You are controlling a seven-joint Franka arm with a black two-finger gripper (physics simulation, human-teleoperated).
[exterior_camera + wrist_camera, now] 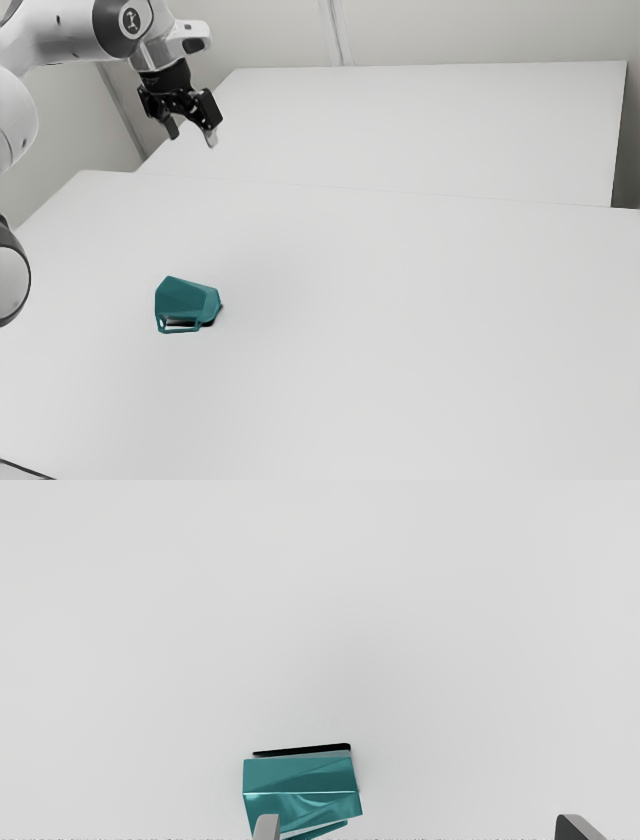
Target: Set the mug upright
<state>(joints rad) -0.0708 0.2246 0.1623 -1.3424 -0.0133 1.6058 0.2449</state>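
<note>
High above the table's back left part in the exterior view hangs my gripper (pixel 191 138), well away from the mug. The teal mug (pixel 186 301) lies on its side on the table, its handle at the lower side by the tabletop. In the wrist view the gripper (pixel 417 825) has its fingers spread wide, with nothing held. Below one fingertip is the mug (pixel 302 777), partly covered by it, its handle partly cut off at the edge.
The white table (pixel 400 330) carries the mug. Behind it, in the exterior view, stands another white surface (pixel 430 125), with pale walls around. A dark line crosses the exterior view's bottom left corner.
</note>
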